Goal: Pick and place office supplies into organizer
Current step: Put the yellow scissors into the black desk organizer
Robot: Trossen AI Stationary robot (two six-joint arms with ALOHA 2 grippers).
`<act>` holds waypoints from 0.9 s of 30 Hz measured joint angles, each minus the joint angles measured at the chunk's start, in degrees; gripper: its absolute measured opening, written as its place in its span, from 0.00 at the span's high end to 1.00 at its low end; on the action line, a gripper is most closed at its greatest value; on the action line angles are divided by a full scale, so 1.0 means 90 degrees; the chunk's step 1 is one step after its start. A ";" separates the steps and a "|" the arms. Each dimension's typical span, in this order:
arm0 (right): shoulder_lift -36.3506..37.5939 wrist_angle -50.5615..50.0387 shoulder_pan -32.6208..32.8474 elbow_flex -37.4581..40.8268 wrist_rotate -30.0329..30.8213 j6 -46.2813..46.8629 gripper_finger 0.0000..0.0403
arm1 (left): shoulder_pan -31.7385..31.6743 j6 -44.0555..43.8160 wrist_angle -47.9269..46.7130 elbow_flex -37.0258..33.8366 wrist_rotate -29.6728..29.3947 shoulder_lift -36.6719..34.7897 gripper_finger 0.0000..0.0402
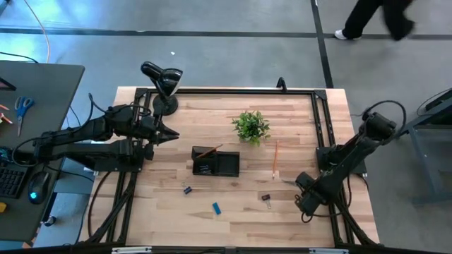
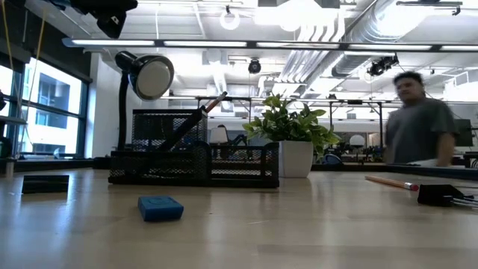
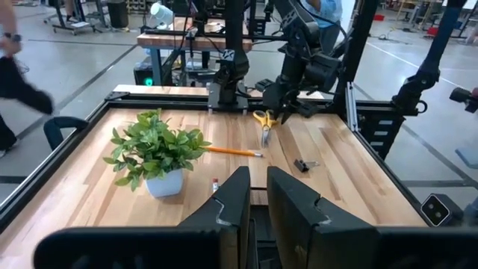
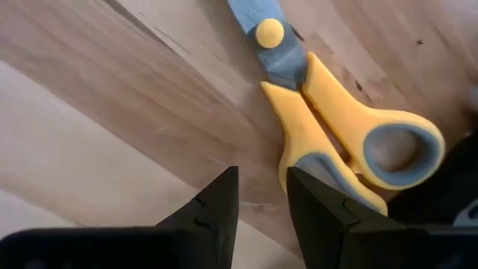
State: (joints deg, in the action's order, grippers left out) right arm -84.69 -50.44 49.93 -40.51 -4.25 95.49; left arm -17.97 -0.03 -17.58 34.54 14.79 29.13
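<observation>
The yellow-handled scissors [image 4: 328, 127] lie flat on the table near its right edge, also seen in the left wrist view [image 3: 263, 121]. My right gripper [image 4: 261, 190] points down right beside their handles, open by a narrow gap with only bare wood between the fingers. My left gripper [image 3: 258, 202] waits shut at the table's left side [image 1: 169, 134], pointing across the table. The black organizer [image 1: 215, 163] stands at mid-table with a pencil leaning in it. An orange pencil [image 1: 275, 159], a binder clip [image 1: 266, 200] and a blue eraser [image 1: 216, 207] lie loose on the wood. My right gripper comes from above with one finger [image 4: 314, 202] standing in front of the nearer yellow handle [image 4: 299, 142]. Whether that finger touches the handle I cannot tell. The scissors lie flat on the table, outside the gap between the fingers.
A small potted plant [image 1: 251, 125] stands behind the organizer, and a black gooseneck lamp [image 1: 162, 77] at the far left corner. A small dark piece [image 1: 188, 190] lies in front of the organizer. A person [image 2: 418, 119] moves beyond the table.
</observation>
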 joint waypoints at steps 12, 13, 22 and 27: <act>-0.0318 -0.0074 0.0007 -0.0282 0.0144 -0.0471 0.74 | -0.0001 0.0123 0.0014 0.0000 -0.0001 -0.0001 0.91; -0.0284 -0.0067 0.0005 -0.0298 0.0313 -0.0499 0.75 | 0.0001 0.0126 0.0020 0.0000 -0.0002 -0.0001 0.91; -0.0262 -0.0341 -0.0054 -0.0307 0.0504 -0.0518 0.98 | -0.0001 0.0141 0.0039 0.0000 -0.0002 -0.0001 0.91; -0.0262 -0.0737 -0.0226 -0.0358 -0.0007 -0.0760 0.98 | -0.0001 0.0141 0.0054 0.0000 -0.0002 -0.0001 0.91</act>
State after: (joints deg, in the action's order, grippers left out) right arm -87.05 -57.07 47.90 -43.72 -4.32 88.65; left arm -17.97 1.23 -17.09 34.54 14.76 29.12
